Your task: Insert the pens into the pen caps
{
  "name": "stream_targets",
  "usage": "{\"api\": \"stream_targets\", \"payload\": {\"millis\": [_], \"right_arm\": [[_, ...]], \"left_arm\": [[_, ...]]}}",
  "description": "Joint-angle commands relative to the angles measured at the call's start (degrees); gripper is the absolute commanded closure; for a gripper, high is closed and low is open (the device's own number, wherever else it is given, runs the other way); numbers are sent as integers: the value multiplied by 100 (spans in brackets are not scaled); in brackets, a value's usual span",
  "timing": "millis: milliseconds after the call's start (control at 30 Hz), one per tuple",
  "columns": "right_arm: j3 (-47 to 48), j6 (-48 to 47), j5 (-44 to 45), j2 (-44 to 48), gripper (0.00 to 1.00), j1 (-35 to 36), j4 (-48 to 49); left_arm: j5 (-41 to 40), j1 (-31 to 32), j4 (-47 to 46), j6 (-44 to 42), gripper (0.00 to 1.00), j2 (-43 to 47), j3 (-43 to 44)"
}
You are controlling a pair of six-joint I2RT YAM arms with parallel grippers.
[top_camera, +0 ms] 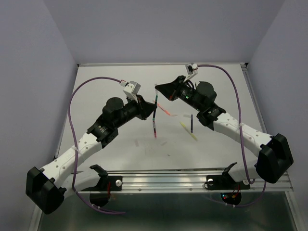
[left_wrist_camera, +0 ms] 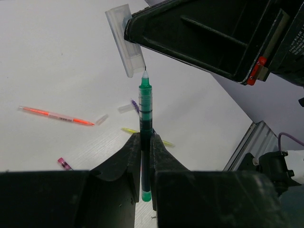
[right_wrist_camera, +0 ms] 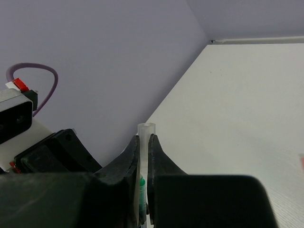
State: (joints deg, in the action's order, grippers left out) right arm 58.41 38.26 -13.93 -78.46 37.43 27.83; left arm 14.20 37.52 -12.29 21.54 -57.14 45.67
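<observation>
Alignment is the whole thing rn. Left gripper has its fingers pinched narrow on the slim green pen with the pale pointed tip. It grips around the middle of the barrel, so the writing end sticks out well past the fingertips. Right gripper is clamped tight on the short clear plastic pen cap, held crosswise w/ both ends poking out of the fingers. Pen and cap are both up in the air over the white table, and the two arms meet around the middle of it.

Key bit: in the left wrist view the pen tip sits just beside the cap's lower end, slightly off to the right and not inside. It's v close, maybe touching, can't tell. The axes don't match either. The pen runs straight up that view, while the cap leans from upper left to lower right, so there's a clear angle btw them. I also can't say for sure which end of the cap is the open one.

So imo the next move needs the tip shifted a touch sideways toward the cap end and the two long axes lined up. Only then a push along the pen's length, otherwise the tip prob just skids off the rim.

An orange-pink pen and a loose clear cap lie on the table below, well apart from the grippers.
</observation>
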Motion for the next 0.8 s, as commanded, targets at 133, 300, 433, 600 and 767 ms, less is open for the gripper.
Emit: {"api": "stream_targets", "payload": {"millis": [133,300,433,600,767], "right_arm": [[381,-170,154,138,99,1,354],[346,-144,57,155,99,1,310],[364,-108,-30,94,99,1,337],[294,-126,-145,102,99,1,337],[206,-117,-92,251,99,1,328]], "left_arm": [[-84,28,-150,-97,100,28,267],[-13,36,-177,-106,100,37,293],[-49,28,-168,-97,100,37,285],[-57,36,-203,-45,100,63,249],[-163,36,-177,-10,100,72,267]]}}
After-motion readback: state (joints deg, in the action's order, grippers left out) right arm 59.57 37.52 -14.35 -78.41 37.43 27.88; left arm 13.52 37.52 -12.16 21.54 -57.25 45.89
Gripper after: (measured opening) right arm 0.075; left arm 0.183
